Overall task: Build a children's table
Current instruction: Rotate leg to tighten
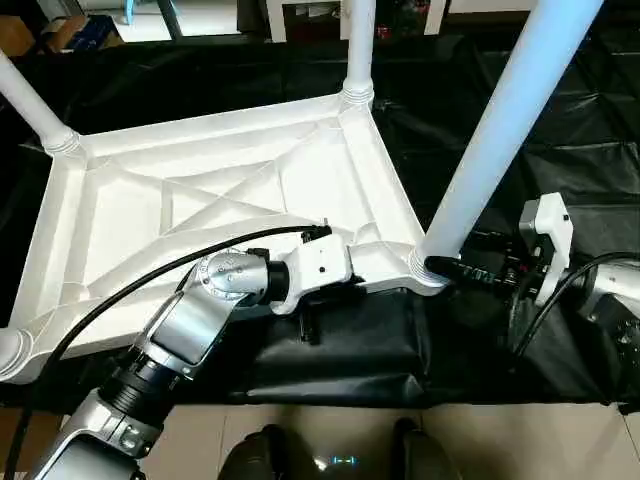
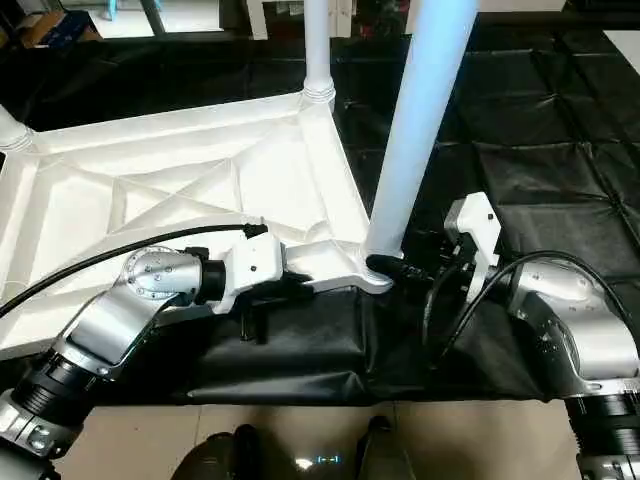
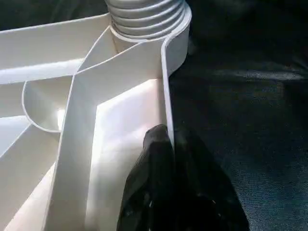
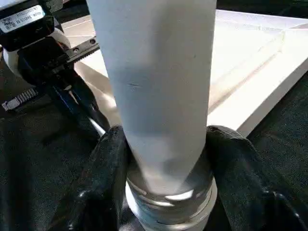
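The children's table top (image 1: 200,200) lies upside down on black cloth, its ribbed underside facing up. White legs stand in its corner sockets: one at the far left (image 1: 30,105), one at the far right (image 1: 358,40), and a thick near-right leg (image 1: 500,130). My left gripper (image 1: 365,280) is shut on the top's near rim wall, which the left wrist view shows pinched between its fingers (image 3: 154,144). My right gripper (image 1: 445,268) holds the base of the near-right leg (image 4: 159,72), with a black finger (image 4: 108,163) pressed on each side just above the socket.
Black sheeting (image 1: 580,150) covers the floor around the table top. Creased black sheeting (image 1: 350,350) lies under the near rim. White furniture (image 1: 300,15) and a cardboard box (image 1: 60,30) stand at the back. My feet (image 1: 260,450) rest on tan floor at the front.
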